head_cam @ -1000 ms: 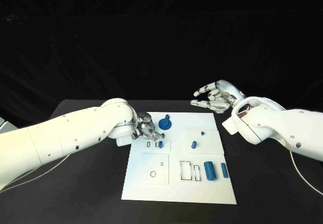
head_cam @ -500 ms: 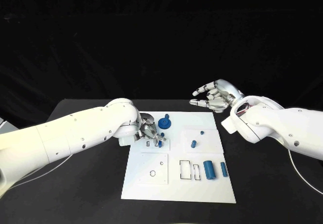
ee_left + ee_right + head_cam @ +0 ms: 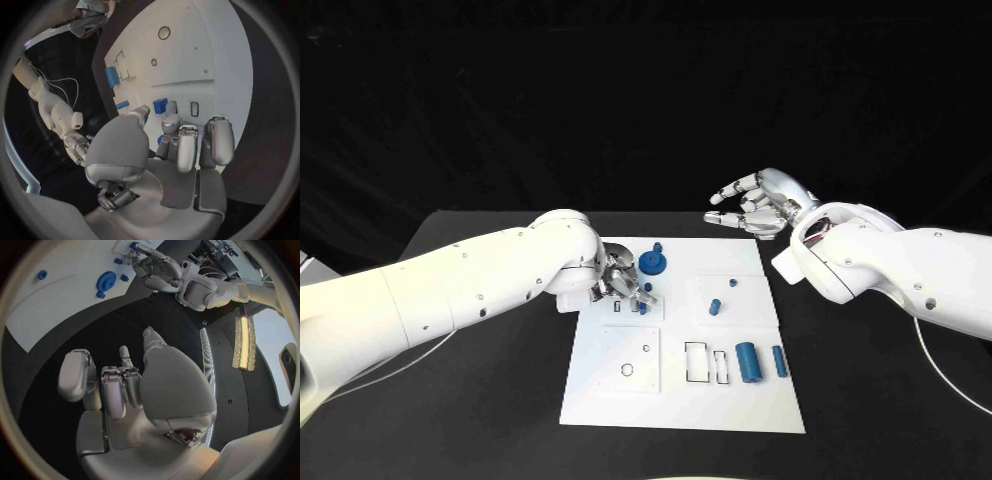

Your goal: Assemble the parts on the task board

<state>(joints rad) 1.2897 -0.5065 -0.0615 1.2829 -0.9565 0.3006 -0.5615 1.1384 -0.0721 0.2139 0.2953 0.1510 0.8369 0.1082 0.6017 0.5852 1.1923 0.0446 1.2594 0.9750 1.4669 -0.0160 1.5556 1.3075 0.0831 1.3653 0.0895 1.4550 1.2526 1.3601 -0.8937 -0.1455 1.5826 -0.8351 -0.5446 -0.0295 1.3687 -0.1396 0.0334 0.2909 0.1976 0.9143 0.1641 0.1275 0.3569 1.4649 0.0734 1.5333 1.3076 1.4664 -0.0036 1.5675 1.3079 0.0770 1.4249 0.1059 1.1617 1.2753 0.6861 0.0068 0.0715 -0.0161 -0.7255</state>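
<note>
I'm seeing little change from a second ago: my left hand is still hovering over the task board, its fingers just above a small blue part at the far-left slots. My right hand is staying raised beyond the board's far edge, fingers curled, holding nothing. I'm reading no writing anywhere.

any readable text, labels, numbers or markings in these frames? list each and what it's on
None readable.
White task board: black outlines only, rectangles and a small ring, no letters or numbers.
Small blue parts: unmarked.
White arms and silver left hand and right hand: no legible label.
</note>
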